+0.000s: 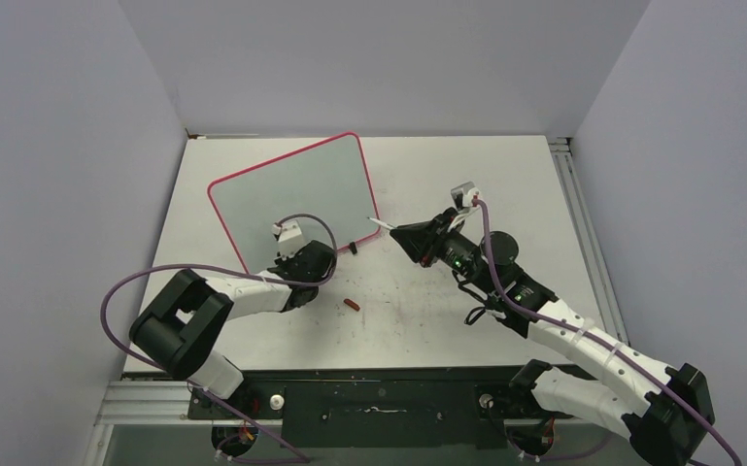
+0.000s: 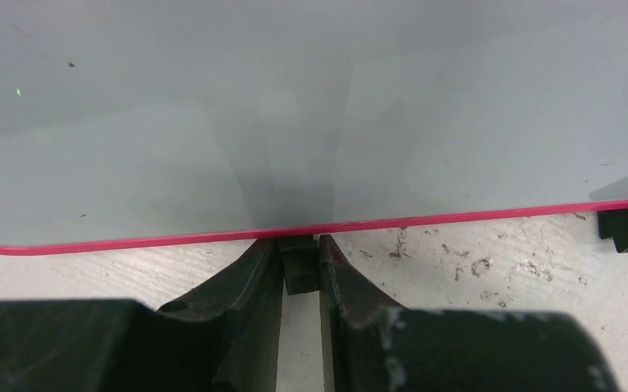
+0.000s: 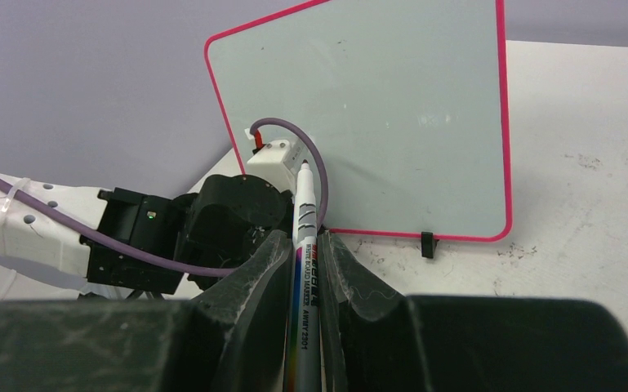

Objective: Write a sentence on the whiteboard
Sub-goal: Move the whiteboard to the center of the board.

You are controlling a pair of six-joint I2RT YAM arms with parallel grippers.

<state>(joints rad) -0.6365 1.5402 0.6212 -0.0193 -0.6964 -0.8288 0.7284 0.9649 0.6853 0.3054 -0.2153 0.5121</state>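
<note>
The whiteboard (image 1: 291, 194) stands upright on the table, grey-white with a thin pink frame. Its face is blank in every view and no sentence shows on it. My left gripper (image 1: 303, 262) is at the board's bottom edge (image 2: 294, 106), shut on one small black foot (image 2: 300, 265). The other foot (image 3: 427, 243) stands free near the board's right corner. My right gripper (image 1: 410, 236) is shut on a white whiteboard marker (image 3: 305, 212). Its uncapped tip points at the board (image 3: 376, 106), near the lower right edge. I cannot tell if it touches.
A small red marker cap (image 1: 352, 306) lies on the scuffed white tabletop between the two arms. The left arm's purple cable (image 3: 314, 155) loops in front of the board's lower left part. Grey walls close the table at the back and sides.
</note>
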